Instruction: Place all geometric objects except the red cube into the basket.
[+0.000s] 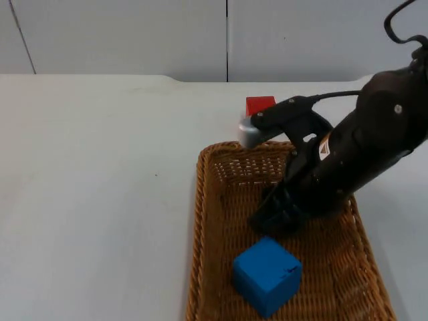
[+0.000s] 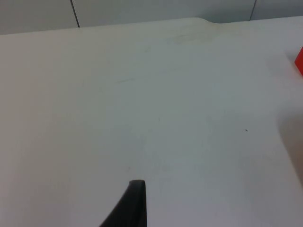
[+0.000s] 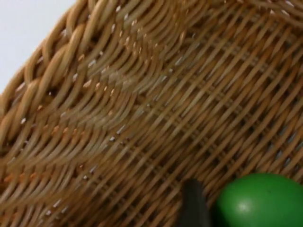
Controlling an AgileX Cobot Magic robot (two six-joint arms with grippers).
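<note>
Meanwhile, the right gripper (image 1: pixel 275 215) is reaching down inside the wicker basket (image 1: pixel 212 221), its fingers pinching a green ball (image 3: pixel 259 199) just above the woven floor, while a blue cube (image 1: pixel 267 275) is sitting in the basket nearby. Behind the basket's far rim, the red cube (image 1: pixel 259 105) is resting on the white table (image 1: pixel 100 187), where the left gripper (image 2: pixel 130 208) is waiting over bare tabletop, its jaw state impossible to tell.

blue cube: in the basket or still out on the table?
In. The blue cube sits on the woven floor inside the basket, near its front end. The right claw is lowered into the basket behind it.
</note>
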